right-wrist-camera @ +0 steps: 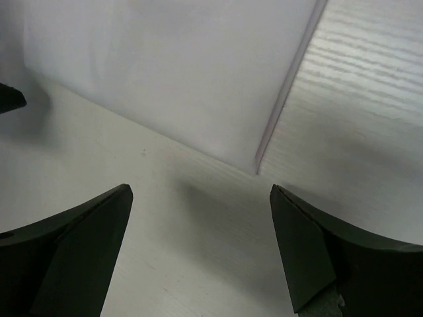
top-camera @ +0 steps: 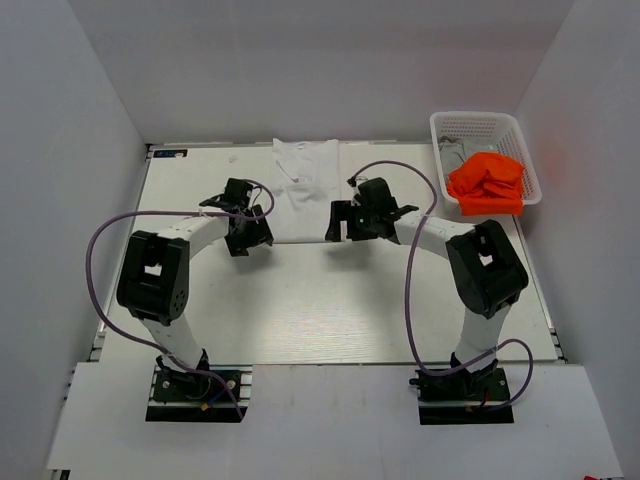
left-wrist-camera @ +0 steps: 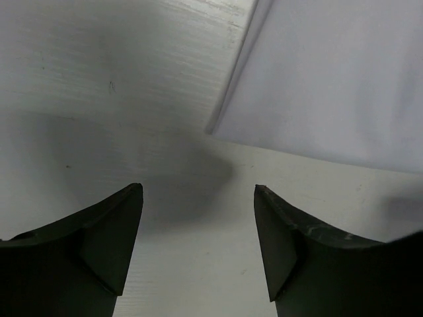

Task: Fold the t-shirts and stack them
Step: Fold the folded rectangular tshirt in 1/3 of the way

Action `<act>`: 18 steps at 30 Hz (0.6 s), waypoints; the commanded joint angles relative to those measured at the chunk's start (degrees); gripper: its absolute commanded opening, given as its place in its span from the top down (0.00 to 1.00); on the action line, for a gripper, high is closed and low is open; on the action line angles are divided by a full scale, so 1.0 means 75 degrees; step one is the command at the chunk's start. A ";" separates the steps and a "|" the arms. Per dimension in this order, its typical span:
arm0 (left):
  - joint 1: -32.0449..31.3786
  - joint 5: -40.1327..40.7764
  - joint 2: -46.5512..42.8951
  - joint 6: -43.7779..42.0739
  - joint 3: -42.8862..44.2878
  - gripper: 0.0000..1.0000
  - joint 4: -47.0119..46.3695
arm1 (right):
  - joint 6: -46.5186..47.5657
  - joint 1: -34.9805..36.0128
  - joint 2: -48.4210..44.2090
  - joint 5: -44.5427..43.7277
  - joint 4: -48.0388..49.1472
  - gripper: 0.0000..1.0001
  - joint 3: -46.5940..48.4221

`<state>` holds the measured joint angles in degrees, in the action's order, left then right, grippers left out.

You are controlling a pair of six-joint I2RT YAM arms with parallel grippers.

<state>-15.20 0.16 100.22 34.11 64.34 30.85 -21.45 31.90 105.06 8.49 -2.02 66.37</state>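
The white t-shirt (top-camera: 305, 185) lies flat at the back middle of the table, folded into a long narrow rectangle. My left gripper (top-camera: 254, 236) is open and empty, low over the table just short of the shirt's near left corner (left-wrist-camera: 330, 79). My right gripper (top-camera: 338, 222) is open and empty, just short of its near right corner (right-wrist-camera: 165, 66). In the wrist views, the left gripper (left-wrist-camera: 198, 188) and the right gripper (right-wrist-camera: 200, 188) have only bare table between their fingers. The orange t-shirt (top-camera: 487, 182) lies crumpled in the basket, with grey cloth (top-camera: 450, 152) showing beneath it.
The white lattice basket (top-camera: 480, 118) stands at the back right, against the side wall. Grey walls close in the table on the left, back and right. Purple cables loop off both arms. A dark tip (right-wrist-camera: 8, 99) of the other gripper shows at the left edge.
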 commanded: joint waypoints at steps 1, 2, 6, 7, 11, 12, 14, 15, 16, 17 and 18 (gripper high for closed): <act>-0.0012 -0.0186 -0.0098 0.0140 -0.0058 0.23 -0.0375 | 0.0036 0.0001 0.0277 0.0707 0.0140 0.10 0.0057; 0.0057 -0.0186 0.0088 0.0140 -0.0059 0.26 -0.0480 | 0.0013 0.0012 0.0336 0.0696 0.0175 0.10 0.0069; 0.0128 -0.0362 0.0440 0.0140 -0.0141 0.35 -0.0820 | -0.0046 0.0012 0.0570 0.0637 0.0141 0.11 0.0139; 0.0128 -0.0362 0.0511 0.0140 -0.0141 0.35 -0.0820 | -0.0127 0.0012 0.0698 0.0637 0.0106 0.11 0.0139; 0.0128 -0.0467 0.0839 0.0140 -0.0070 0.36 -0.0891 | -0.0198 0.0012 0.0957 0.0777 0.0175 0.12 0.0139; 0.0128 -0.0467 0.0840 0.0140 -0.0001 0.38 -0.0891 | -0.0221 -0.0011 0.0981 0.0824 0.0164 0.14 0.0116; 0.0128 -0.0398 0.1003 0.0140 0.0000 0.39 -0.0961 | -0.0187 0.0001 0.1051 0.0813 0.0164 0.14 0.0151; 0.0128 -0.0397 0.1004 0.0140 0.0000 0.43 -0.1031 | -0.0198 0.0012 0.1074 0.0778 0.0396 0.16 0.0162; 0.0128 -0.0397 0.1097 0.0059 0.0081 0.48 -0.1031 | -0.0163 0.0012 0.1109 0.0755 0.0410 0.16 0.0163; 0.0128 -0.0466 0.1098 0.0058 0.0152 0.55 -0.1031 | -0.0128 0.0012 0.1156 0.0766 0.0410 0.17 0.0197; 0.0128 -0.0467 0.1167 -0.0012 0.0152 0.59 -0.1031 | -0.0128 0.0012 0.1191 0.0766 0.0422 0.20 0.0221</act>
<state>-14.31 -2.98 106.00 35.03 65.54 22.94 -22.41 31.88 111.22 14.06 1.93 67.31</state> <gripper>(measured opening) 0.432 0.811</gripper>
